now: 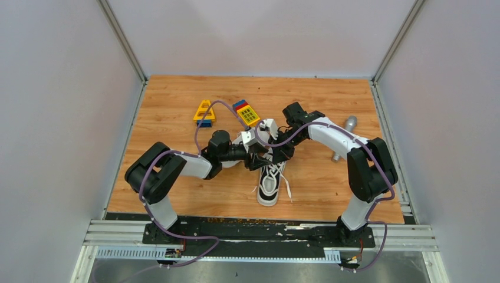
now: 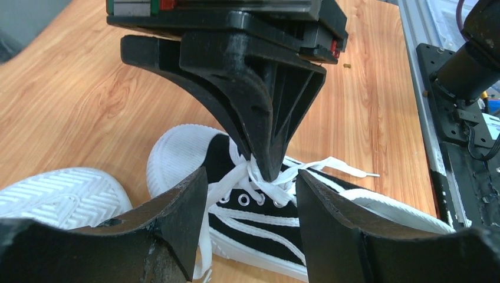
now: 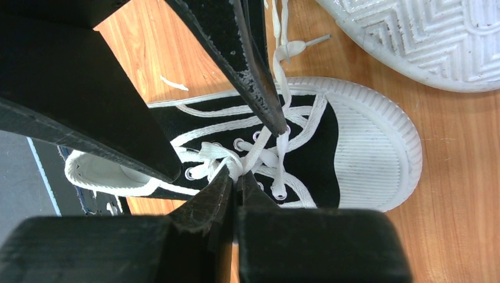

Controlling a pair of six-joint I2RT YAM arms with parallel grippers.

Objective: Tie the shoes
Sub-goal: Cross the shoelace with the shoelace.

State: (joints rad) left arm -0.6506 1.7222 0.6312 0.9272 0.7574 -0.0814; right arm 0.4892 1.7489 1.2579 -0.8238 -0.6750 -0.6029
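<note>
Clamping our right pincer [image 3: 236, 177] on the laces [image 3: 215, 151] where they cross the shoe [image 3: 330, 159], left pincer [image 2: 250, 183] apart, we judge them limp, slippery.

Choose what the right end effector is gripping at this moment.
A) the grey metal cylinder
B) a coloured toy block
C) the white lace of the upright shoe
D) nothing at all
C: the right end effector is shut, pinching the white lace above the eyelets of the upright shoe.
</note>
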